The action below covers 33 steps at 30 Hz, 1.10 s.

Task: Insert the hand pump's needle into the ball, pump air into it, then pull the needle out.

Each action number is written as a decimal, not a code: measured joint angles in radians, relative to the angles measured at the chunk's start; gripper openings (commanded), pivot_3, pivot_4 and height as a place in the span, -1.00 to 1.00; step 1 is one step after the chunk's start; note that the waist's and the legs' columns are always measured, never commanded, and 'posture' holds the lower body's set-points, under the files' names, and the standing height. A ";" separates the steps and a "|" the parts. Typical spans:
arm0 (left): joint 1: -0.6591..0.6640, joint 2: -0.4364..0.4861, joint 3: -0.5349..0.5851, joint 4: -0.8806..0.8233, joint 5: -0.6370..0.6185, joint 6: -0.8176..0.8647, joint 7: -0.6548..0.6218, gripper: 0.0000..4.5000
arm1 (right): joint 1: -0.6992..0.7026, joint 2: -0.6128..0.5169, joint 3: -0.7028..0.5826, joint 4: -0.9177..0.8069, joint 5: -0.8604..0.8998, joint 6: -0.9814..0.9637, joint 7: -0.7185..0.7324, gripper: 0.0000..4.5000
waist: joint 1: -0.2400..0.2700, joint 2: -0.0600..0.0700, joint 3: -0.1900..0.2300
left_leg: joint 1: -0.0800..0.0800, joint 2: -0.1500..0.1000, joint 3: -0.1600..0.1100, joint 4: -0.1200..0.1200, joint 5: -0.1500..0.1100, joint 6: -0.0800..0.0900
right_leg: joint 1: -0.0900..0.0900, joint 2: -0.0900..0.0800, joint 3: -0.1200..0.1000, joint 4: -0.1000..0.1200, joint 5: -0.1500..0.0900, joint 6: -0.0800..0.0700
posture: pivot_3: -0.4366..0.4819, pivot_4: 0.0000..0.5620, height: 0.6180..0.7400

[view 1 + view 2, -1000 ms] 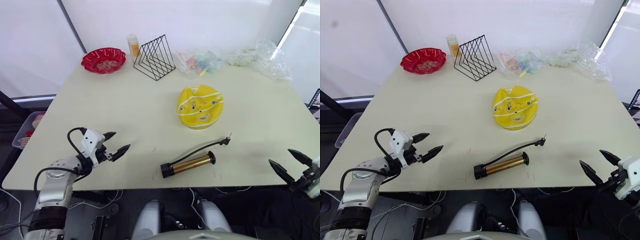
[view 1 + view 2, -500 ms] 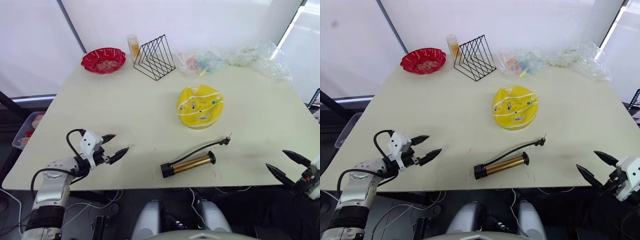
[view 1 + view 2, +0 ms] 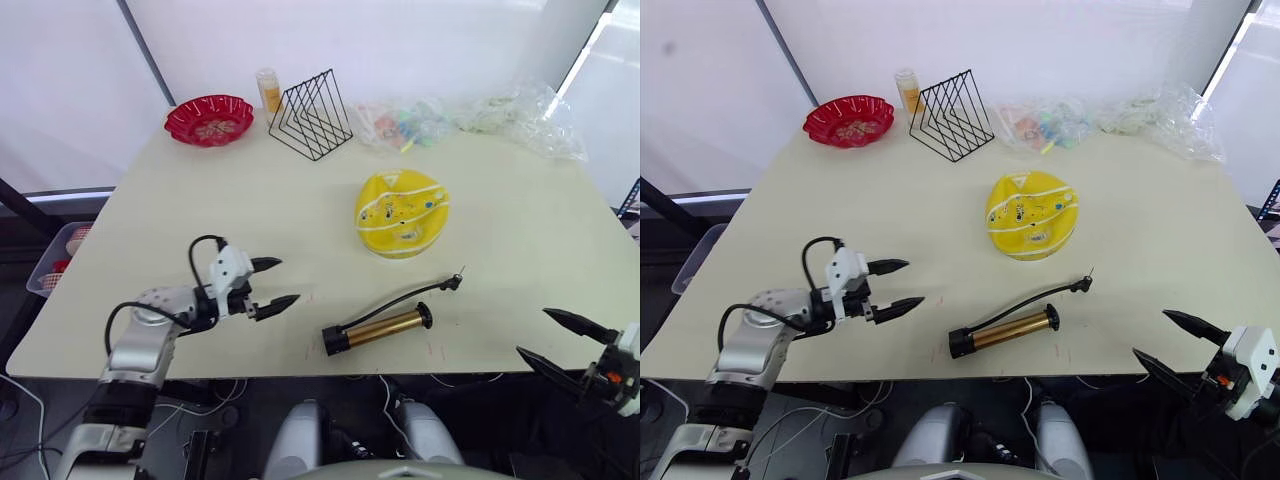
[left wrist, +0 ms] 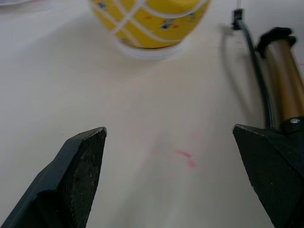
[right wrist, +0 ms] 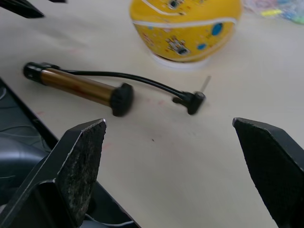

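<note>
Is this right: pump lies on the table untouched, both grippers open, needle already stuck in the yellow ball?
Not quite. The needle is not in the ball; the right wrist view shows it apart from it. The hand pump lies untouched; the left gripper and right gripper are open.

The needle (image 5: 205,84) is thin but can be made out clearly.

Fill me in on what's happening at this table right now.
Nothing is being held yet. The hand pump lies on the table near its front edge, its hose curving out to the needle, which lies apart from the yellow ball behind it. The left tool is open, hovering over the table beside the pump's near end. The right tool is open too, off the table's front right corner.
</note>
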 measured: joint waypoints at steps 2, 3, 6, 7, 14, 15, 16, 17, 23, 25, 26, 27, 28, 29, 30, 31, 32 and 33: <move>-0.040 -0.013 -0.048 -0.025 0.007 0.012 -0.020 1.00 | 0.017 0.001 0.001 -0.039 0.004 0.000 0.004 0.98 | 0.002 0.000 0.000 | 0.000 -0.001 0.000 0.000 0.000 0.000 | 0.000 0.000 0.000 0.000 0.000 0.000 | -0.05 -0.47 1.00; -0.048 -0.018 -0.060 -0.030 0.011 0.013 -0.024 1.00 | 0.017 0.001 0.001 -0.048 0.006 0.000 0.004 0.98 | 0.002 0.000 0.000 | 0.000 -0.001 0.000 0.000 0.000 0.000 | 0.000 0.000 0.001 0.000 0.000 -0.001 | -0.05 -0.47 1.00; -0.064 -0.031 -0.096 -0.035 0.023 0.022 -0.032 1.00 | 0.026 0.002 0.000 -0.062 0.010 0.001 0.002 0.98 | -0.007 0.000 0.000 | 0.000 -0.001 0.000 0.000 0.000 0.000 | 0.000 0.001 0.001 0.000 0.001 -0.002 | -0.05 -0.47 1.00; -0.077 -0.047 -0.106 -0.035 0.025 0.036 -0.030 1.00 | 0.031 0.002 0.000 -0.062 0.010 0.001 0.001 0.98 | -0.005 0.000 0.000 | 0.000 -0.001 0.000 0.000 0.000 0.000 | 0.000 0.001 0.001 0.000 0.001 -0.002 | -0.05 -0.47 1.00; -0.196 -0.212 -0.246 -0.044 0.101 0.129 0.060 1.00 | 0.025 0.012 0.013 -0.084 0.006 -0.005 -0.002 0.98 | 0.007 -0.001 0.001 | 0.000 -0.002 0.000 0.001 0.000 0.000 | 0.000 0.001 0.002 0.000 0.001 0.001 | -0.05 -0.47 1.00; -0.198 -0.217 -0.247 -0.044 0.112 0.132 0.070 1.00 | 0.024 0.013 0.016 -0.084 0.005 -0.005 -0.003 0.98 | 0.002 -0.001 0.001 | 0.000 -0.002 0.000 0.001 0.000 0.000 | 0.000 0.002 0.002 0.000 0.001 0.001 | -0.05 -0.47 1.00; -0.205 -0.222 -0.249 -0.035 0.124 0.133 0.078 1.00 | 0.025 0.014 0.017 -0.084 0.005 -0.005 -0.004 0.98 | -0.001 -0.001 0.001 | 0.000 -0.001 0.000 0.001 0.000 0.000 | 0.000 0.002 0.002 0.000 0.001 0.000 | -0.05 -0.47 1.00; -0.212 -0.231 -0.253 -0.028 0.135 0.133 0.087 1.00 | 0.025 0.015 0.018 -0.084 0.004 -0.005 -0.005 0.98 | 0.000 -0.001 0.001 | 0.000 -0.001 0.000 0.001 0.000 0.000 | 0.000 0.002 0.002 0.000 0.001 0.000 | -0.05 -0.47 1.00; -0.239 -0.310 -0.326 0.023 0.200 0.129 0.133 1.00 | 0.017 0.025 0.020 -0.089 0.002 -0.012 -0.013 0.98 | 0.002 -0.002 0.001 | -0.001 -0.003 0.000 0.001 0.000 0.000 | 0.000 0.002 0.004 0.000 0.001 0.000 | -0.05 -0.47 1.00; -0.255 -0.332 -0.331 0.040 0.218 0.132 0.147 1.00 | 0.018 0.029 0.020 -0.089 0.000 -0.012 -0.018 0.98 | 0.003 -0.002 0.001 | -0.001 -0.003 -0.001 0.001 0.000 0.000 | 0.000 0.002 0.003 0.000 0.001 0.001 | -0.05 -0.47 1.00; -0.266 -0.346 -0.341 0.049 0.229 0.135 0.156 1.00 | 0.017 0.030 0.021 -0.090 -0.002 -0.012 -0.021 0.98 | 0.003 -0.002 0.001 | -0.001 -0.003 -0.001 0.001 0.000 0.000 | 0.000 0.002 0.004 0.000 0.001 0.001 | -0.05 -0.47 1.00; -0.271 -0.357 -0.350 0.054 0.237 0.140 0.163 1.00 | 0.018 0.030 0.022 -0.091 -0.003 -0.012 -0.023 0.98 | 0.003 -0.002 0.001 | -0.001 -0.003 -0.001 0.001 0.000 0.000 | 0.000 0.002 0.004 0.000 0.001 0.001 | -0.05 -0.47 1.00; -0.277 -0.369 -0.358 0.067 0.246 0.145 0.170 1.00 | 0.018 0.030 0.022 -0.092 -0.003 -0.012 -0.024 0.98 | 0.003 -0.002 0.001 | -0.001 -0.004 0.000 0.001 0.000 0.000 | 0.000 0.002 0.004 0.000 0.001 0.001 | -0.05 -0.47 1.00; -0.281 -0.383 -0.366 0.086 0.257 0.150 0.180 1.00 | 0.018 0.030 0.023 -0.095 -0.004 -0.011 -0.025 0.98 | 0.003 -0.002 0.001 | -0.001 -0.004 0.000 0.001 0.000 0.000 | 0.000 0.002 0.004 0.000 0.001 0.001 | -0.05 -0.47 1.00; -0.283 -0.391 -0.370 0.096 0.266 0.152 0.185 1.00 | 0.018 0.030 0.023 -0.098 -0.004 -0.011 -0.026 0.98 | 0.003 -0.002 0.001 | -0.001 -0.004 -0.001 0.001 0.000 0.000 | 0.000 0.002 0.004 0.000 0.001 0.001 | -0.05 -0.47 1.00; -0.285 -0.395 -0.374 0.108 0.274 0.153 0.189 1.00 | 0.019 0.030 0.023 -0.100 -0.004 -0.011 -0.027 0.98 | 0.001 -0.002 0.001 | -0.001 -0.004 -0.001 0.001 0.000 0.000 | 0.000 0.002 0.004 0.000 0.001 0.001 | -0.05 -0.47 1.00; -0.292 -0.401 -0.381 0.123 0.283 0.154 0.196 1.00 | 0.019 0.030 0.023 -0.101 -0.006 -0.011 -0.028 0.98 | 0.000 -0.002 0.001 | -0.001 -0.004 -0.001 0.001 0.000 0.000 | 0.000 0.002 0.004 0.000 0.001 0.001 | -0.05 -0.47 1.00; -0.301 -0.411 -0.390 0.140 0.297 0.156 0.204 1.00 | 0.017 0.030 0.023 -0.103 -0.009 -0.011 -0.029 0.98 | 0.000 -0.002 0.001 | -0.001 -0.004 -0.001 0.001 0.000 0.000 | 0.000 0.002 0.004 0.000 0.001 0.001 | -0.05 -0.47 1.00</move>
